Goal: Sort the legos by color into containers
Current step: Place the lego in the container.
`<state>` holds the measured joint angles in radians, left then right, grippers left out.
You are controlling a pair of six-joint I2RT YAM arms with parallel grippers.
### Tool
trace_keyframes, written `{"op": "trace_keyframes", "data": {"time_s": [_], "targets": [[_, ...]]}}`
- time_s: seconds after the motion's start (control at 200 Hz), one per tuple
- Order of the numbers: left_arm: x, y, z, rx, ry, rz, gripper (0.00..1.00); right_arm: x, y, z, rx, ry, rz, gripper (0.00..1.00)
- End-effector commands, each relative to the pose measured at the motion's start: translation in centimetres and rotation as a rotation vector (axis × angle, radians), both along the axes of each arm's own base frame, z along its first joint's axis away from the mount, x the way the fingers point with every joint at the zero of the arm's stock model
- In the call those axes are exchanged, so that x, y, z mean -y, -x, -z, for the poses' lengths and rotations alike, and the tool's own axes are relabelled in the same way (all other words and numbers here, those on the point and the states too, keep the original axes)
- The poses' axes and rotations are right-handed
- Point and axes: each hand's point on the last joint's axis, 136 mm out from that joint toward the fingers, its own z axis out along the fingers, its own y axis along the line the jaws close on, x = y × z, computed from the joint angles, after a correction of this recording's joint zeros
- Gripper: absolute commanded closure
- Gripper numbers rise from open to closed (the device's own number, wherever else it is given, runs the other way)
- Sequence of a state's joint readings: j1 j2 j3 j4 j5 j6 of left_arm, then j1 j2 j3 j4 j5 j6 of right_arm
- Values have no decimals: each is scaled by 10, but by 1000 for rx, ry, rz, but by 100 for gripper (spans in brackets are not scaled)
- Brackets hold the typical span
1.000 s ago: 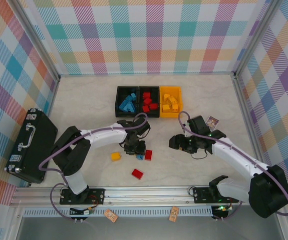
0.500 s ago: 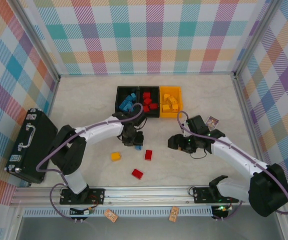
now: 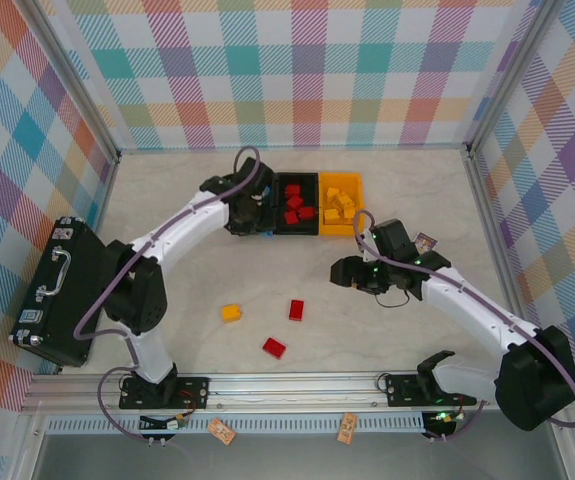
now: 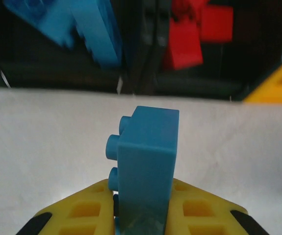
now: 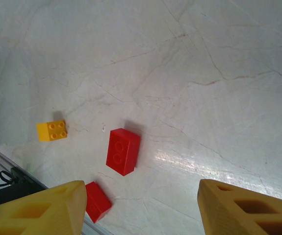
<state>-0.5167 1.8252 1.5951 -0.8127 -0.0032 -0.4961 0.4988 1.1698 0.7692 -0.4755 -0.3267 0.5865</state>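
The left jaws are clamped on a small blue plastic studded brick (image 4: 148, 156). Just beyond them stands the black plastic bin (image 4: 57, 81) holding blue bricks (image 4: 94, 34); the brick should pass fully over its near wall before letting go. The right jaws stand apart, empty.

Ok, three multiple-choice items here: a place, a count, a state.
1. The left gripper is: A) at the left-hand black bin; B) over the suitcase; C) back at its base.
2. Pieces lying loose on the table: A) two; B) three; C) five.
3. The right gripper is: A) open, empty; B) shut, empty; C) shut on a piece.
Answers: 1 A, that bin's wall is right ahead of its held blue brick; 2 B, two red bricks, one yellow brick; 3 A, fingers apart over bare table.
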Motion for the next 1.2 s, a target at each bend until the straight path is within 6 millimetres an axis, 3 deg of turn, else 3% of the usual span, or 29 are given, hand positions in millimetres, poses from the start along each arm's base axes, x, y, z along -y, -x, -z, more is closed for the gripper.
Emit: {"op": "trace_keyframes", "data": {"time_s": [0.0, 0.315, 0.575, 0.795, 0.845, 0.98, 1.195], "targets": [[-20, -22, -2, 14, -97, -8, 96, -7, -7, -12, 41, -25, -16, 39], [-41, -91, -1, 41, -262, -2, 95, -10, -12, -15, 44, -37, -1, 39], [-53, -126, 19, 35, -398, 22, 93, -5, -8, -15, 39, -22, 18, 39], [-60, -139, 36, 27, -428, 13, 88, -2, -6, -17, 38, -13, 31, 39], [-59, -140, 38, 29, -430, 14, 82, -2, -6, -16, 38, -12, 34, 39], [-56, -141, 27, 49, -408, 12, 60, -1, -5, -16, 33, -8, 37, 39], [-45, -130, -5, 91, -351, 25, 52, -4, -5, -14, 31, -9, 24, 39]]}}
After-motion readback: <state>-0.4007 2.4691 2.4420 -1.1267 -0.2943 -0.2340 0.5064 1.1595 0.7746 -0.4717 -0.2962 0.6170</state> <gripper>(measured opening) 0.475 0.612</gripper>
